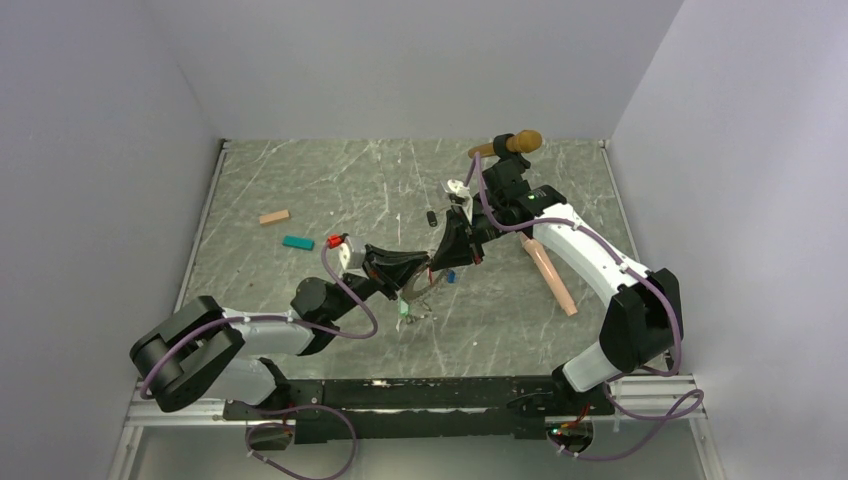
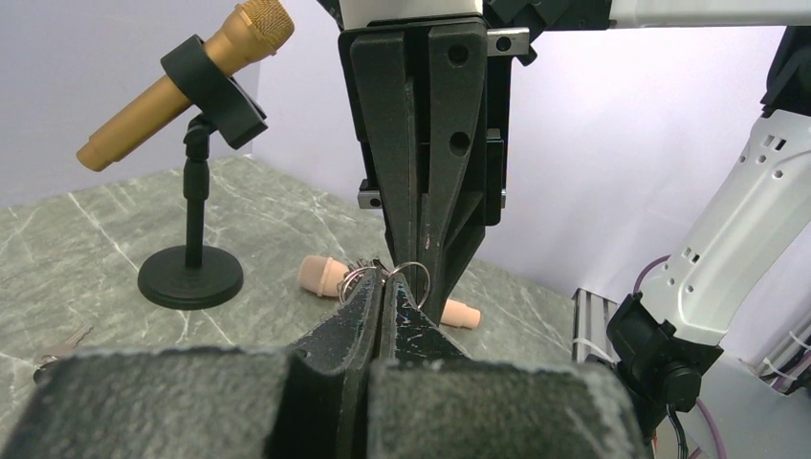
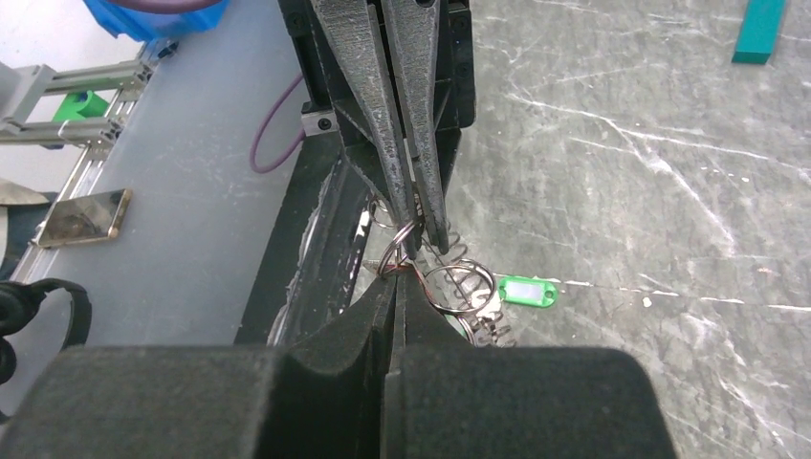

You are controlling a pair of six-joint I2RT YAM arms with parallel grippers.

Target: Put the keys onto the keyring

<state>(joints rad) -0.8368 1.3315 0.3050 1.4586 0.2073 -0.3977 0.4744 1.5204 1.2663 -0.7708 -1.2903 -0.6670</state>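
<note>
The two grippers meet tip to tip above the middle of the table. My left gripper [image 1: 418, 278] [image 2: 387, 284] is shut on the keyring's thin wire loops [image 2: 406, 277]. From the opposite side my right gripper [image 1: 447, 262] [image 3: 399, 271] is shut on a small wire ring [image 3: 403, 251] at the same spot. A larger ring [image 3: 460, 287] and grey coiled chain [image 3: 488, 323] hang beside its fingers. A blue-tagged key [image 1: 452, 277] dangles under the grippers. The green-tagged key [image 1: 405, 311] [image 3: 529, 291] lies on the table below them.
A gold microphone [image 1: 517, 143] [image 2: 182, 86] stands in a black stand at the back right. A pink microphone [image 1: 550, 275] [image 2: 323, 275] lies under the right arm. A teal block [image 1: 297, 242] [image 3: 760, 29] and a tan block [image 1: 274, 217] lie at the left.
</note>
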